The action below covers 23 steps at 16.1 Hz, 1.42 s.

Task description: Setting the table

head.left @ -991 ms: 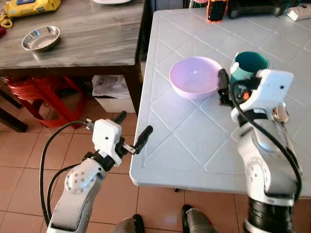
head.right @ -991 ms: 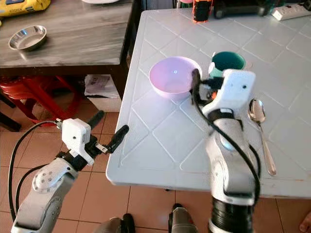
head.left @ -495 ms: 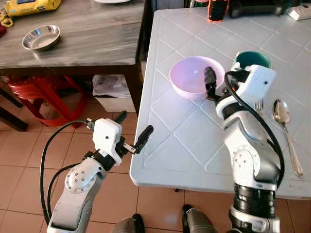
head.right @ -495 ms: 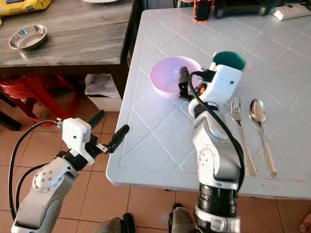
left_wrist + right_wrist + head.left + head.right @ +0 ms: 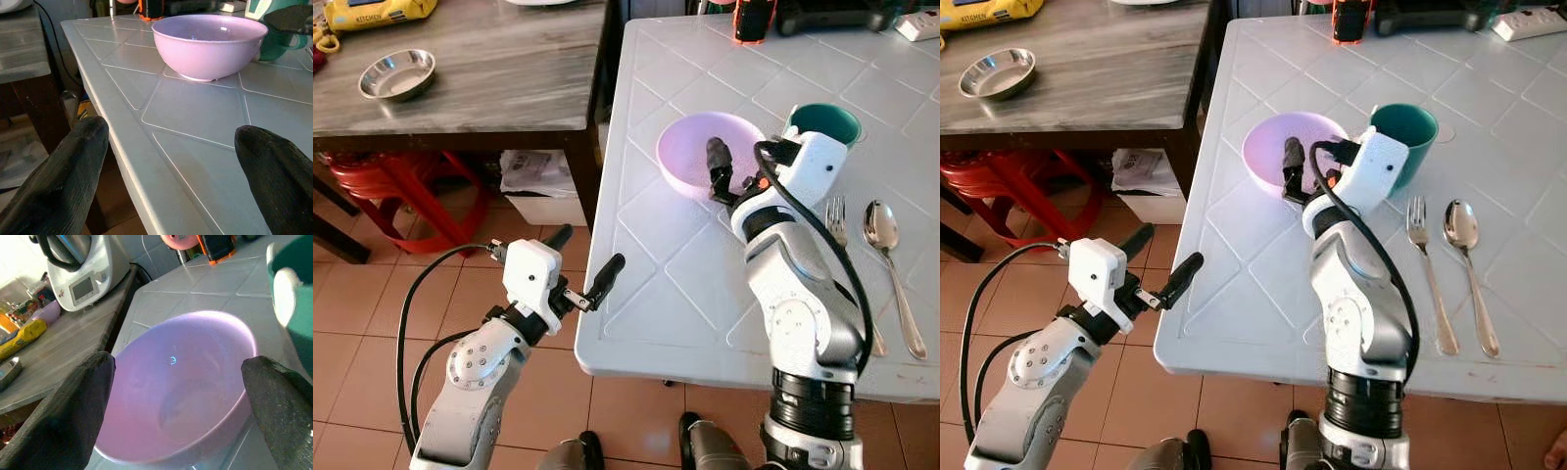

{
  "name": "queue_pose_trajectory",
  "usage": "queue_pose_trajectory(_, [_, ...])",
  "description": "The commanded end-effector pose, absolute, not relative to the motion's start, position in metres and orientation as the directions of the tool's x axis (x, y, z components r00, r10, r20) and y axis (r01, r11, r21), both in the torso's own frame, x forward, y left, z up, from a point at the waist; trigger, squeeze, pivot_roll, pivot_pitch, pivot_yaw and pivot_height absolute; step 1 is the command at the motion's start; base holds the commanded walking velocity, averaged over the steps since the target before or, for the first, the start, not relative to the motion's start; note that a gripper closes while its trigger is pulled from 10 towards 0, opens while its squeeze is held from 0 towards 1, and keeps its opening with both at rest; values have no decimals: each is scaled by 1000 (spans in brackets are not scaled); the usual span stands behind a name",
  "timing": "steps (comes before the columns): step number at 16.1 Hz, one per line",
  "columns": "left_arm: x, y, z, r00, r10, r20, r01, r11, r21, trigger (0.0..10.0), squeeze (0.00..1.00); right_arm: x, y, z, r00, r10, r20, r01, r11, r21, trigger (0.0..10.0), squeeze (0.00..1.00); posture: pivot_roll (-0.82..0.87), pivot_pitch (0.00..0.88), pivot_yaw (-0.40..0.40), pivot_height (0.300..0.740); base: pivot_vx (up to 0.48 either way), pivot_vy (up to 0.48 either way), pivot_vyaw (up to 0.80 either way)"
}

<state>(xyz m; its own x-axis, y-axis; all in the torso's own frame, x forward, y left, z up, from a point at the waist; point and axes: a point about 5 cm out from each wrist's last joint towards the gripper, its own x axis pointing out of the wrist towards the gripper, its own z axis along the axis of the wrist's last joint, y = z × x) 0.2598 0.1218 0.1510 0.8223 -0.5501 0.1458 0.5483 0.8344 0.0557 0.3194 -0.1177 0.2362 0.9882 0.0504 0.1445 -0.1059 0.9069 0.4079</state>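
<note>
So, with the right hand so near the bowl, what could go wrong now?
The open right hand hovers at the rim of the pale purple plastic bowl. A poorly centred grasp may push or tip this light bowl. The teal green cup stands close beside the wrist, so a swing could knock it. The metal fork lies near that arm too.

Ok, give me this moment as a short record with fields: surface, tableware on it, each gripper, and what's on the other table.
surface: white table
bowl: pink bowl, empty, near the table's left edge
cup: teal cup, to the right of the bowl
cutlery: fork and spoon side by side, right of the right arm
right gripper: open, fingers straddling the bowl
left gripper: open, held off the table's left edge, pointed toward the bowl
other table: grey wooden table with a small steel dish
</note>
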Motion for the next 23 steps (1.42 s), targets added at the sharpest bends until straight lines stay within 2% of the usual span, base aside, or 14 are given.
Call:
queue_pose_trajectory(1, [258, 124, 151, 823, -552, 138, 549, 834, 59, 10000, 0, 312, -111, 244, 982, 66, 175, -134, 901, 413, 10000, 0, -141, 261, 110, 740, 0, 0, 0])
queue_pose_trajectory(7, [258, 121, 151, 819, -556, 141, 554, 831, 55, 10000, 0, 302, -108, 247, 978, 77, 194, -148, 911, 385, 10000, 0, -141, 258, 113, 740, 0, 0, 0])
queue_pose_trajectory(12, [258, 123, 150, 821, -555, 135, 553, 831, 55, 10000, 0, 293, -112, 229, 992, 2, 126, -64, 870, 490, 10000, 0, -139, 260, 117, 740, 0, 0, 0])
queue_pose_trajectory(14, [258, 122, 151, 820, -557, 136, 555, 830, 55, 10000, 0, 291, -113, 227, 993, 0, 122, -60, 871, 488, 10000, 0, -139, 260, 117, 740, 0, 0, 0])
queue_pose_trajectory(23, [256, 122, 150, 814, -567, 127, 565, 823, 53, 10000, 0, 325, -134, 223, 994, -80, 70, 17, 764, 645, 10000, 0, -127, 273, 124, 740, 0, 0, 0])
